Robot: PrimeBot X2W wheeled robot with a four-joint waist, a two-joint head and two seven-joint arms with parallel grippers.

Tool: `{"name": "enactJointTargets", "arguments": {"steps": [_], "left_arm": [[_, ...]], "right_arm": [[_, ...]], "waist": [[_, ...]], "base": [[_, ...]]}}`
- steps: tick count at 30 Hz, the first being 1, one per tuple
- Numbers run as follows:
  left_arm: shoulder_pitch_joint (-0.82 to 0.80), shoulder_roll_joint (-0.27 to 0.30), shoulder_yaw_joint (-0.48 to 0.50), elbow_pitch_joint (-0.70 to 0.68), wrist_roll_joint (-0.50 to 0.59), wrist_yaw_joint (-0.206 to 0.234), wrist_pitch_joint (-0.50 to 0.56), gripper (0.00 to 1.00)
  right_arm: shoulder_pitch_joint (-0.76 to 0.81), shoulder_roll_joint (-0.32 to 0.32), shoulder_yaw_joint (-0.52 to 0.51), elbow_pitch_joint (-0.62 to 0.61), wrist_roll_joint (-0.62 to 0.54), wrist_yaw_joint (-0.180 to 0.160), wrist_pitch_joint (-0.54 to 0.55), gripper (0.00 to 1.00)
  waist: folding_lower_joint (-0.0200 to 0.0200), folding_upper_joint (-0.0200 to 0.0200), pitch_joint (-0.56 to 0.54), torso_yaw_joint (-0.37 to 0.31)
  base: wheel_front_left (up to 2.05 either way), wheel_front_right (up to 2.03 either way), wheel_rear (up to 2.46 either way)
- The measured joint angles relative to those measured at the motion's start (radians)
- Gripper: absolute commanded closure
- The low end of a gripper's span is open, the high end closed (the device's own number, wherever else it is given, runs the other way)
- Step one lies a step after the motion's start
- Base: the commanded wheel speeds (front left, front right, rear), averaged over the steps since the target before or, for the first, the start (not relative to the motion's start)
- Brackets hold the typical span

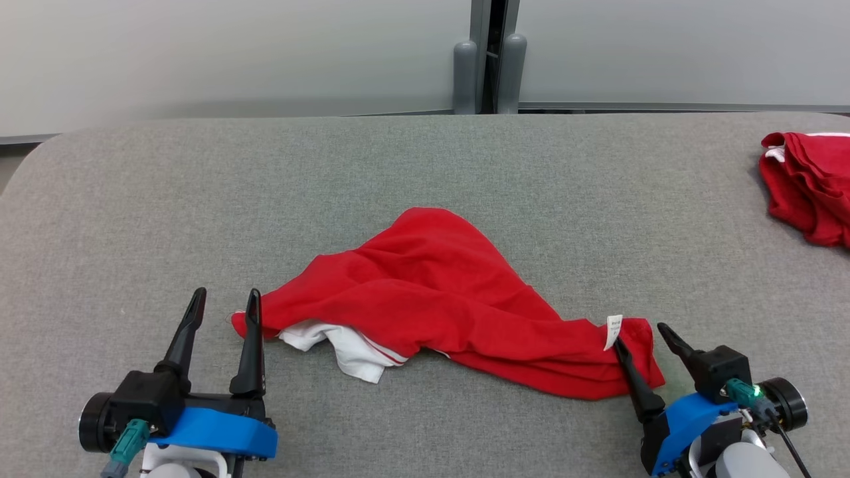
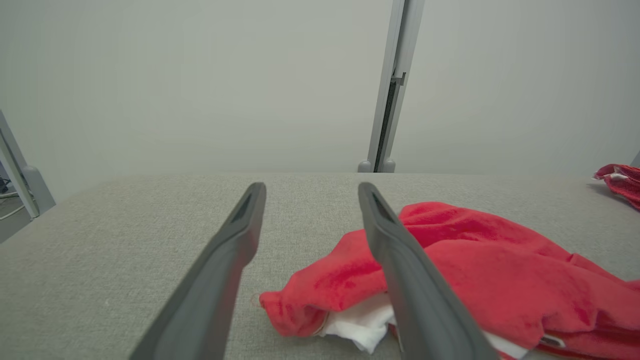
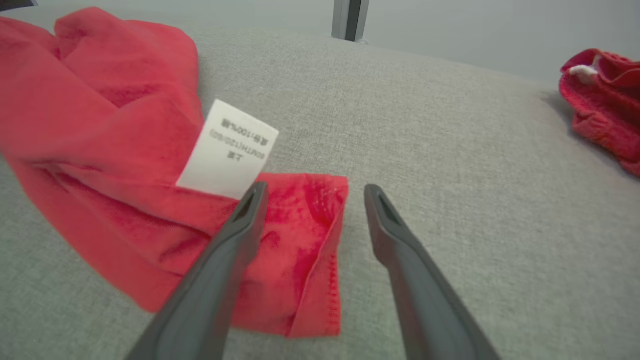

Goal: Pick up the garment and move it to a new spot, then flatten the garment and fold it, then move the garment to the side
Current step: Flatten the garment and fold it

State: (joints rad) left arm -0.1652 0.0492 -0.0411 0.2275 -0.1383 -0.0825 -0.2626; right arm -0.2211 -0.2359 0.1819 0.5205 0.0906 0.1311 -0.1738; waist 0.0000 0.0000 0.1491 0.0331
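Bunched on table (image 1: 133,219), middle to lower right of the head view: garment (image 1: 438,292), not yet flattened. Long axis left to right across the frame, dipping slightly toward the right, humped upward mid-way. White inner cloth at the left end, label (image 1: 613,330) at the right end.

At lower left, left gripper (image 1: 226,293): fingers wide, empty, inner finger just beside the left tip. At lower right, right gripper (image 1: 639,333): fingers wide, empty, straddling the hem corner. Probably set one per end to pull it flat.

Far upper right, well apart: another red heap (image 1: 807,186).
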Motion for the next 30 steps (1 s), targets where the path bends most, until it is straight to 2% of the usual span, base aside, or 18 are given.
{"name": "enactJointTargets", "arguments": {"steps": [1,2,3,4,5,6,8,16,25,30], "left_arm": [[-0.001,0.000,-0.001,0.000,0.000,0.000,0.000,0.00],[-0.001,0.000,-0.002,0.000,0.000,0.000,0.000,0.00],[-0.002,0.000,-0.002,0.000,0.000,0.000,0.000,0.00],[-0.002,0.000,-0.004,0.000,-0.001,0.001,0.000,0.00],[-0.002,0.000,-0.004,0.000,-0.001,0.001,0.000,0.00],[-0.003,0.000,-0.004,0.000,-0.001,0.002,0.000,0.00],[-0.004,0.000,-0.004,0.000,-0.001,0.002,0.000,0.00],[-0.014,0.000,-0.012,0.003,-0.002,0.001,0.000,0.00],[-0.036,0.000,-0.013,0.000,-0.002,0.001,0.000,0.00],[-0.038,0.000,-0.010,0.000,-0.009,0.004,0.000,0.00]], "right_arm": [[-0.007,-0.002,0.008,0.014,0.006,0.000,0.001,0.33],[-0.014,-0.003,0.016,0.031,0.015,0.000,0.006,0.53],[-0.021,-0.005,0.025,0.047,0.028,0.000,0.016,0.60],[-0.027,-0.004,0.035,0.060,0.040,0.000,0.021,0.73],[-0.031,-0.003,0.040,0.072,0.053,0.000,0.025,0.78],[-0.037,-0.003,0.045,0.087,0.063,0.000,0.031,0.80],[-0.051,-0.010,0.057,0.112,0.073,0.000,0.032,1.00],[-0.153,-0.018,0.066,0.168,0.090,0.000,-0.048,1.00],[-0.399,-0.026,0.013,0.165,0.049,0.000,-0.086,1.00],[-0.449,-0.027,-0.027,0.063,0.014,0.000,-0.087,1.00]], "waist": [[0.0000,0.0000,0.002,0.001],[0.0000,0.0000,0.003,0.002],[0.0000,0.0000,0.004,0.003],[0.0000,0.0000,0.006,0.004],[0.0000,0.0000,0.006,0.004],[-0.0001,0.0000,0.007,0.004],[0.0000,0.0000,0.008,0.002],[0.0000,0.0000,0.014,0.003],[0.0000,0.0000,0.052,0.019],[0.0000,0.0000,0.064,0.024]], "base": [[0.00,0.00,0.00],[0.00,0.00,0.00],[0.00,0.00,0.00],[0.00,0.00,0.00],[0.00,0.00,0.00],[0.00,0.00,0.00],[0.00,0.00,0.00],[0.00,0.00,0.00],[0.00,0.00,0.00],[0.00,0.00,0.00]]}}
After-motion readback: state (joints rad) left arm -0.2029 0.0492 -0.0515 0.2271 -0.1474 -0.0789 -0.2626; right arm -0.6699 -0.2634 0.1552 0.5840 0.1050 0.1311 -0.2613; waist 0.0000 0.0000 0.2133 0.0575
